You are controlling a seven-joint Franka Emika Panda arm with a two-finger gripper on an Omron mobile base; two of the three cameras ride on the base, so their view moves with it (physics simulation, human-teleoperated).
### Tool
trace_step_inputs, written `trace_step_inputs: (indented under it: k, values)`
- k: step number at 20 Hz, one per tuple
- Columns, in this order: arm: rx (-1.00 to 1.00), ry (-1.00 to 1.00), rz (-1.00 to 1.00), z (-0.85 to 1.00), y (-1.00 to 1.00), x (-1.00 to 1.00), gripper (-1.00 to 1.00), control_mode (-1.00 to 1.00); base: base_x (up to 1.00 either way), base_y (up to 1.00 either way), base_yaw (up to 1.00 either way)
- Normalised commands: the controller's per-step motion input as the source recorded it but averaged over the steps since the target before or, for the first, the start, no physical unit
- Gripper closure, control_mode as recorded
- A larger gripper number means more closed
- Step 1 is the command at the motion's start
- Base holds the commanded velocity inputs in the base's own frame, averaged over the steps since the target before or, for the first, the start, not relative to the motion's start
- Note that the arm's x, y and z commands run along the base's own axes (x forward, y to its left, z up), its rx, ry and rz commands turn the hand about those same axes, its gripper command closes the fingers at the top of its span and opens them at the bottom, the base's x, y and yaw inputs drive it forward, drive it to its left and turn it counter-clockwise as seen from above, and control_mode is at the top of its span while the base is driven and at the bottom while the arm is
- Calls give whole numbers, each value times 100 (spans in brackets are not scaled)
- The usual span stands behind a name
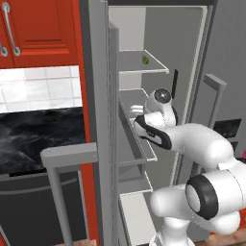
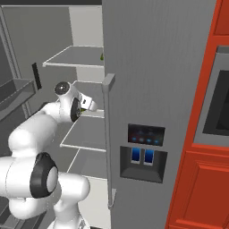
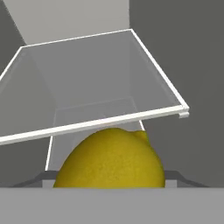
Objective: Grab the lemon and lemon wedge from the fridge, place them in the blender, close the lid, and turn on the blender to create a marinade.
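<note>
A shelf (image 3: 100, 120) edge crosses just above the lemon (image 3: 111, 159).

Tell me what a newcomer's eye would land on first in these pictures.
The bright yellow lemon looms large at the bottom of the hand view, sitting just below a glass shelf inside the fridge. Next comes the white arm reaching from the base into the open fridge at the middle shelves. A small green thing sits alone on the upper shelf; what it is cannot be told.
</note>
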Motion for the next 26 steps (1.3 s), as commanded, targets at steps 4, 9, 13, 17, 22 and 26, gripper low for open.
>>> trace_step_inputs:
  k: [4, 9, 13, 17, 22, 26]
  values:
    - [2, 7, 0, 97, -26, -98, 100, -100, 0, 0, 0]
    - [-1, 11, 2, 71, 0, -100, 100, -100, 0, 0, 0]
    - [-3, 9, 2, 44, 0, -100, 100, -100, 0, 0, 0]
    - [-1, 7, 0, 28, 0, -100, 100, -100, 0, 0, 0]
    - [-3, 7, 0, 5, 0, -98, 100, -100, 0, 0, 0]
    - [-11, 21, 0, -7, 15, -53, 100, -100, 0, 0, 0]
